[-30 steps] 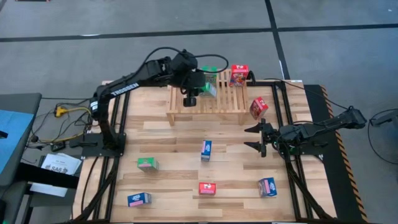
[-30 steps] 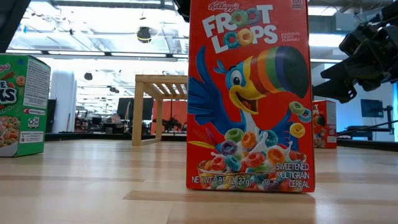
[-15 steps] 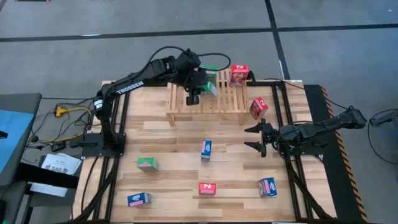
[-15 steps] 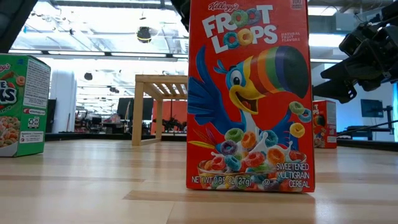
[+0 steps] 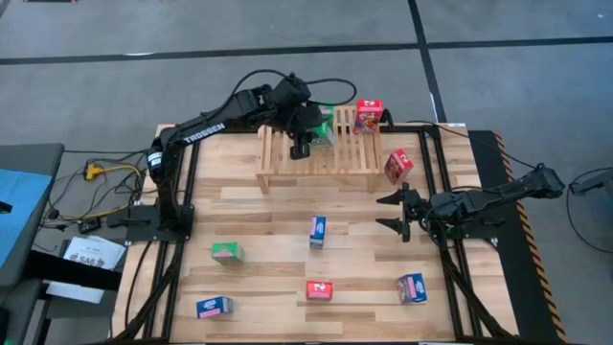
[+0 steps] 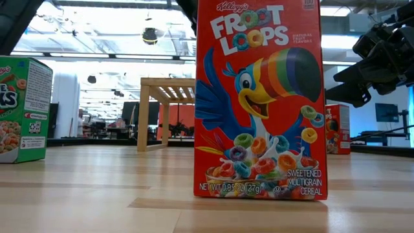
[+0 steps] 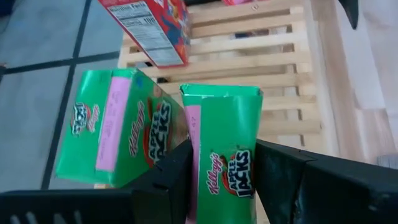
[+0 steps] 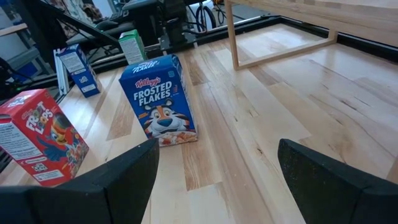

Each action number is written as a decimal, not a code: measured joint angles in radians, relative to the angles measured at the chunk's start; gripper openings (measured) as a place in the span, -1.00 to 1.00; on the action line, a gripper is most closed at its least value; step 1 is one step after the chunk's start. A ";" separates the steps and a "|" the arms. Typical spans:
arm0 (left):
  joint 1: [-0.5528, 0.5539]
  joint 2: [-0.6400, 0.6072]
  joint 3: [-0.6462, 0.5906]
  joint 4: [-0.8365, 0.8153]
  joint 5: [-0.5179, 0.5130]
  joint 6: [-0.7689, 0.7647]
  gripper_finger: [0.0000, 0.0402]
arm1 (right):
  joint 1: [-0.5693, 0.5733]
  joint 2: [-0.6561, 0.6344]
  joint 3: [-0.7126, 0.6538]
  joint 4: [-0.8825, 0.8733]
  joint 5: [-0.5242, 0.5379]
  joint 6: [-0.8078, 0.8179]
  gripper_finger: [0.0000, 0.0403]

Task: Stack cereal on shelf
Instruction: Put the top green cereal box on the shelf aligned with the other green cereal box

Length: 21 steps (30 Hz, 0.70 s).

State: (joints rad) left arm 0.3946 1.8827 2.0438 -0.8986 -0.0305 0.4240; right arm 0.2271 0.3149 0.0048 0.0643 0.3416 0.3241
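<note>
The left gripper (image 7: 217, 180) has carried its green cereal box (image 7: 225, 152) farther back over the shelf (image 5: 351, 155), jaws clamped on its sides, a second green box (image 7: 121, 127) just beside them; release looks near. The right gripper (image 5: 395, 213) waits, jaws wide, above the wooden table (image 5: 268, 240), grey floor beyond.

The high view looks straight down on the whole table (image 5: 287, 249) and both arms. The low view sits at tabletop level, very near a red Froot Loops box (image 6: 260, 97), facing the wooden rack (image 6: 167, 87). The left wrist view looks closely down on the rack's slats; the right wrist view looks low across the table at a Frosted Flakes box (image 8: 158, 99), sharing that rack's leg.
</note>
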 joint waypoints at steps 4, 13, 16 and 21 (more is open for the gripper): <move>0.000 0.000 0.000 0.000 0.000 0.005 -0.34 | 0.000 0.000 0.000 0.000 0.000 0.000 0.76; 0.000 0.001 -0.002 -0.003 0.008 0.008 -0.18 | 0.000 0.000 0.000 0.000 0.000 -0.003 0.76; 0.000 0.004 -0.003 -0.002 0.001 0.007 -0.06 | 0.000 0.000 0.000 0.000 0.000 -0.003 0.76; 0.000 0.004 -0.003 0.002 -0.001 0.018 0.07 | 0.000 0.000 0.000 0.000 0.000 -0.003 0.76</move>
State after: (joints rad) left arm 0.3946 1.8862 2.0407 -0.8967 -0.0311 0.4419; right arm 0.2272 0.3149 0.0048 0.0643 0.3416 0.3213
